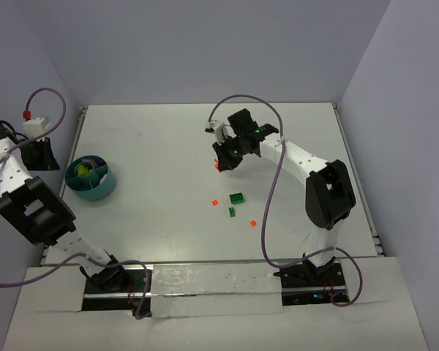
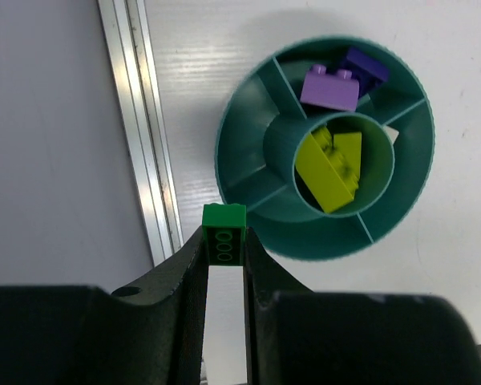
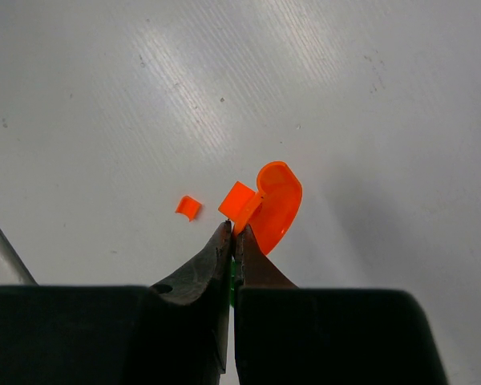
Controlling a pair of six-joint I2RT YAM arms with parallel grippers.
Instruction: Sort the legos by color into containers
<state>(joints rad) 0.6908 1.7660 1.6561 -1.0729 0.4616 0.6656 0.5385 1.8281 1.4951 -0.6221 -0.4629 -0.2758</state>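
Observation:
My left gripper (image 2: 224, 245) is shut on a dark green lego (image 2: 223, 228), held just outside the near-left rim of the teal container (image 2: 248, 120), close to the table's left rail. The container (image 1: 102, 189) holds purple legos (image 2: 330, 88) in one outer compartment and lime legos (image 2: 329, 164) in the centre well. In the top view the left gripper (image 1: 42, 155) hangs left of the bowl. My right gripper (image 3: 235, 231) is shut on the edge of a rounded orange lego (image 3: 276, 200), above mid-table (image 1: 218, 165).
Loose on the table lie a dark green brick (image 1: 238, 197), a small green bit (image 1: 232, 212) and two orange bits (image 1: 214, 202) (image 1: 253, 222). A tiny orange bit (image 3: 188, 207) shows below the right gripper. An aluminium rail (image 2: 140, 120) edges the table at left.

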